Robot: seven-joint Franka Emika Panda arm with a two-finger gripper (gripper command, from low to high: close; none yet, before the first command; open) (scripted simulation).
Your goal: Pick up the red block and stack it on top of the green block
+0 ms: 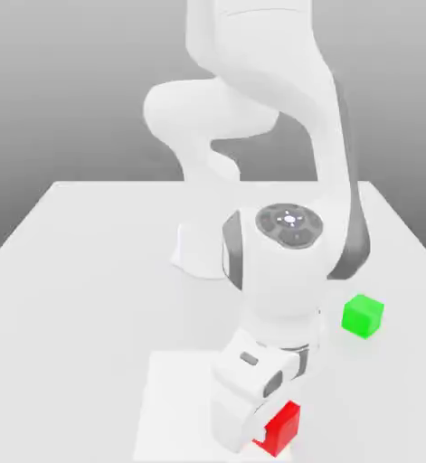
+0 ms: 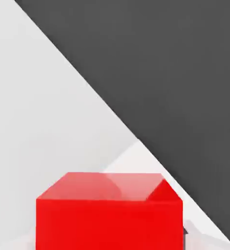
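Pincer (image 2: 109, 240): closed on red block (image 2: 109, 224), gripping opposite sides, likely for lifting
Green block (image 1: 363, 316): apart from red block, awaiting it as base

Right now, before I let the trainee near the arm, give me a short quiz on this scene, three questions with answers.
1. True or false: the green block sits farther toward the exterior view's right than the red block.
2. Which block is the tool closed on? a) green b) red
3. Fill in: the arm is mostly ____ in colour.

Key: 1 true; 2 b; 3 white.
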